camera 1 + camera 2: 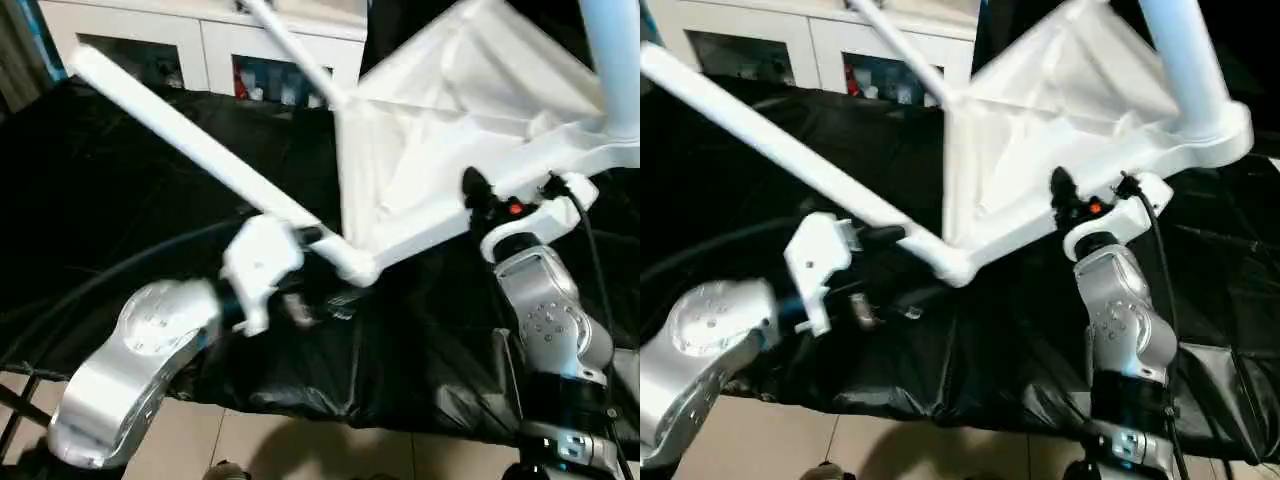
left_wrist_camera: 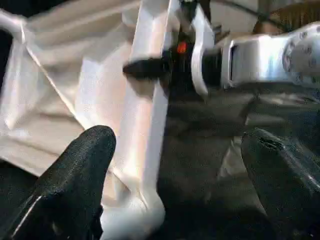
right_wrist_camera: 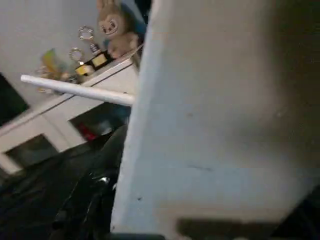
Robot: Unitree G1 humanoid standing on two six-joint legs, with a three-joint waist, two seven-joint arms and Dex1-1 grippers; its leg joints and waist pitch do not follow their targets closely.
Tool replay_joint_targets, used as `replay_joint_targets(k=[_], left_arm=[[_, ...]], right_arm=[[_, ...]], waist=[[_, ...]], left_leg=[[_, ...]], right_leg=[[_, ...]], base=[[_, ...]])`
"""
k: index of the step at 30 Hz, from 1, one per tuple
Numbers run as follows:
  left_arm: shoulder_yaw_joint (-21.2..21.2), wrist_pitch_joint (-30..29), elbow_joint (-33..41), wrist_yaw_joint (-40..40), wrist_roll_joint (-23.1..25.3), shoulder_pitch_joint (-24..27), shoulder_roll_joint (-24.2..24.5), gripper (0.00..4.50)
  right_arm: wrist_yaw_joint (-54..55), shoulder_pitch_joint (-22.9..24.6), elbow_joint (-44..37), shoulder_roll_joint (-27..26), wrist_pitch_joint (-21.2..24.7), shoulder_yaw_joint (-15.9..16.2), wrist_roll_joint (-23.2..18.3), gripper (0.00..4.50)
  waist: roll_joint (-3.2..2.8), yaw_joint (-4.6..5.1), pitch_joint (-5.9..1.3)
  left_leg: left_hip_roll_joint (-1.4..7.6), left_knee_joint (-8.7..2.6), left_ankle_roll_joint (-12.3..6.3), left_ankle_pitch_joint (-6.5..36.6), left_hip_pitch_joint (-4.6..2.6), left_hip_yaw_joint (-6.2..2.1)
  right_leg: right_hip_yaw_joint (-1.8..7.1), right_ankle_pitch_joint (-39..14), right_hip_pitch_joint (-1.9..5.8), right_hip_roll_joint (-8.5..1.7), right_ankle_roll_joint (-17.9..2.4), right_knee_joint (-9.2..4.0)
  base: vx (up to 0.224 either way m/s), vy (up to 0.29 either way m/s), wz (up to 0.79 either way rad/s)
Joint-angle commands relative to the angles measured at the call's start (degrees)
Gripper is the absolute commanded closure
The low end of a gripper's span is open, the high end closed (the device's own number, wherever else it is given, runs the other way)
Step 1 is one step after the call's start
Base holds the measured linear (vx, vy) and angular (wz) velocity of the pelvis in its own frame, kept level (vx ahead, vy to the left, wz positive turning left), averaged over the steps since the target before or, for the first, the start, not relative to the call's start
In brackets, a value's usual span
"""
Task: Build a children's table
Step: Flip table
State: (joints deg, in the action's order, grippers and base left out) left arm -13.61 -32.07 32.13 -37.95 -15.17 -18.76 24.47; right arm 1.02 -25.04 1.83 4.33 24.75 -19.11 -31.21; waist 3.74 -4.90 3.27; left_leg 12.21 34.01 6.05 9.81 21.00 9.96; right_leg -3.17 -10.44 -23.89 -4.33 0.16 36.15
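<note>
While the children's table (image 1: 470,130) stands tilted on edge above a worktop draped in black sheeting (image 1: 120,190), its ribbed white underside faces the head camera and three tube legs show in their corner sockets. One leg (image 1: 190,145) runs from the nearest lower corner up and away toward the robot's left, a second (image 1: 290,50) slants up behind it from the top's far corner, and a third (image 1: 610,60) rises from the socket at the robot's right.

The right gripper (image 1: 490,200) is clamped nearly shut on the table's lower rim, one black finger (image 2: 147,69) lying across the rim's face in the left wrist view, with a small red light beside it. Its silver forearm (image 1: 550,320) comes up from below.

The left gripper (image 2: 175,175) hangs just beside the near corner socket with its jaws spread wide and nothing between them; its two black fingers (image 2: 75,185) flank the socket and the rim without touching either. In the head views its white wrist housing (image 1: 262,262) sits immediately under the base of the first leg.

Behind the worktop is a white cabinet (image 1: 200,40) with glass doors; on top of it, in the right wrist view, stand a plush rabbit (image 3: 116,27) and small trinkets (image 3: 85,47). No brand, label or legible writing can be made out anywhere.
</note>
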Motion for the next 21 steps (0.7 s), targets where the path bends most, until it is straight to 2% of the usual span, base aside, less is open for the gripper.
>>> replay_joint_targets(k=[1, 2, 3, 5, 7, 8, 9, 10, 11, 13, 14, 15, 16, 18, 21], left_arm=[[0.56, -0.23, -1.87, 2.70, 2.34, -2.97, -0.59, 0.00], [1.13, -0.16, -2.91, 3.28, 2.65, -4.67, -0.75, 0.00], [1.50, 0.52, -4.03, 3.81, 3.71, -6.69, -0.36, 0.00], [2.01, 2.79, -6.21, 3.58, 6.07, -10.79, 1.34, 0.00], [2.11, 3.46, -6.74, 3.45, 6.95, -12.03, 2.01, 0.00], [2.58, 4.68, -7.68, 3.28, 7.71, -13.98, 2.65, 0.00], [3.42, 6.79, -8.73, 3.80, 8.69, -16.10, 3.01, 0.00], [3.88, 9.18, -9.51, 3.21, 9.37, -18.08, 3.79, 0.00], [3.85, 10.83, -9.82, 2.56, 10.06, -19.15, 4.46, 0.00], [3.37, 11.67, -10.39, 1.68, 11.26, -21.03, 5.76, 0.00], [3.06, 12.57, -11.13, 2.04, 12.33, -22.22, 6.17, 0.00], [2.78, 13.62, -11.89, 2.43, 13.28, -23.27, 6.45, 0.00], [2.52, 15.21, -12.81, 2.78, 14.29, -24.27, 6.64, 0.00], [2.21, 18.13, -14.66, 3.36, 15.85, -26.00, 6.84, 0.00], [2.18, 21.96, -16.35, 4.31, 17.80, -27.92, 6.73, 0.00]], right_arm=[[1.99, 0.49, -2.19, 2.75, -0.39, 1.03, 6.23, 2.50], [2.08, 0.49, -2.37, 3.24, 0.30, 1.68, 6.78, 2.50], [2.42, 0.53, -2.69, 3.80, 0.93, 2.46, 7.58, 2.50], [3.18, 0.37, -3.07, 4.91, 2.19, 3.87, 9.22, 2.50], [3.72, 0.35, -3.36, 5.13, 2.74, 4.22, 9.59, 2.50], [4.02, 0.18, -3.47, 5.83, 3.17, 4.82, 10.42, 2.50], [4.35, -0.08, -3.59, 6.59, 3.65, 5.55, 11.42, 2.50], [4.39, -0.40, -3.63, 7.58, 4.45, 6.45, 12.38, 2.50], [4.37, -0.58, -3.72, 8.30, 5.00, 7.18, 13.13, 2.50], [4.81, -1.04, -3.89, 9.23, 6.02, 8.09, 14.10, 2.50], [5.44, -1.36, -3.89, 9.61, 6.50, 8.34, 14.57, 2.50], [6.01, -1.65, -3.86, 9.98, 6.93, 8.58, 14.97, 2.51], [6.40, -1.95, -3.80, 10.48, 7.37, 9.07, 15.61, 2.52], [7.13, -2.44, -3.76, 11.32, 8.07, 10.39, 16.93, 2.54], [8.25, -2.81, -4.17, 11.60, 8.82, 12.33, 18.84, 2.55]], waist=[[-0.05, 0.62, -3.57], [0.05, 0.59, -3.68], [0.08, 0.63, -3.68], [0.11, 0.55, -3.75], [0.11, 0.60, -3.82], [0.80, 0.66, -3.88], [0.29, 0.25, -4.03], [0.22, 0.28, -3.99], [0.38, 0.30, -4.04], [0.31, 0.24, -4.10], [0.57, 0.27, -4.06], [0.54, 0.15, -4.05], [0.82, 0.18, -4.07], [0.63, 0.07, -4.10], [0.78, 0.19, -4.10]], left_leg=[[-0.11, -3.79, 3.46, 12.01, -0.41, 0.59], [-0.23, -3.62, 3.35, 12.58, -0.62, 0.62], [-0.33, -3.63, 3.22, 12.63, -0.44, 0.51], [-0.42, -3.59, 3.05, 12.52, -0.53, 0.40], [-0.38, -3.64, 3.14, 11.82, -0.34, 0.25], [-0.33, -3.57, 2.99, 10.75, -0.20, 0.35], [-0.33, -3.46, 2.96, 10.11, -0.64, 0.48], [-0.35, -3.46, 2.94, 9.91, -0.61, 0.49], [-0.41, -3.50, 3.23, 9.41, -0.31, 0.39], [-0.36, -3.44, 3.75, 8.94, -0.31, 0.37], [-0.31, -3.42, 3.87, 9.58, -0.43, 0.49], [-0.27, -3.47, 4.01, 10.52, -0.55, 0.46], [-0.26, -3.47, 4.05, 10.75, -0.47, 0.44], [-0.19, -3.49, 4.57, 11.85, -0.61, 0.33], [-0.13, -3.49, 5.08, 13.37, -0.58, 0.22]], right_leg=[[2.18, -16.65, 2.53, -1.66, -1.67, -4.67], [2.23, -18.03, 2.39, -1.68, -0.96, -4.87], [2.18, -19.11, 2.45, -1.63, -0.41, -4.97], [2.18, -19.71, 2.30, -1.49, 0.29, -5.03], [2.26, -18.76, 2.44, -1.55, 0.26, -4.81], [2.35, -17.08, 2.45, -1.51, -0.10, -4.63], [2.54, -15.67, 2.10, -1.41, -0.55, -4.39], [2.58, -14.77, 2.05, -1.30, -0.79, -4.36], [2.56, -13.65, 2.47, -1.30, -1.01, -4.16], [2.57, -12.32, 2.50, -1.40, -1.08, -4.00], [2.66, -12.22, 2.35, -1.47, -1.25, -4.01], [2.64, -13.27, 2.29, -1.47, -1.15, -4.13], [2.63, -13.68, 2.37, -1.52, -1.09, -4.13], [2.62, -14.95, 2.19, -1.63, -0.94, -4.22], [2.57, -15.96, 2.14, -1.75, -1.05, -4.22]], base=[[0.000, 0.000, 0.00], [0.000, 0.000, 0.00], [0.000, 0.000, 0.00], [0.000, 0.000, 0.00], [0.000, 0.000, 0.00], [0.000, 0.000, 0.00], [0.000, 0.000, 0.00], [0.000, 0.000, 0.00], [0.000, 0.000, 0.00], [0.000, 0.000, 0.00], [0.000, 0.000, 0.00], [0.000, 0.000, 0.00], [0.000, 0.000, 0.00], [0.000, 0.000, 0.00], [0.000, 0.000, 0.00]])
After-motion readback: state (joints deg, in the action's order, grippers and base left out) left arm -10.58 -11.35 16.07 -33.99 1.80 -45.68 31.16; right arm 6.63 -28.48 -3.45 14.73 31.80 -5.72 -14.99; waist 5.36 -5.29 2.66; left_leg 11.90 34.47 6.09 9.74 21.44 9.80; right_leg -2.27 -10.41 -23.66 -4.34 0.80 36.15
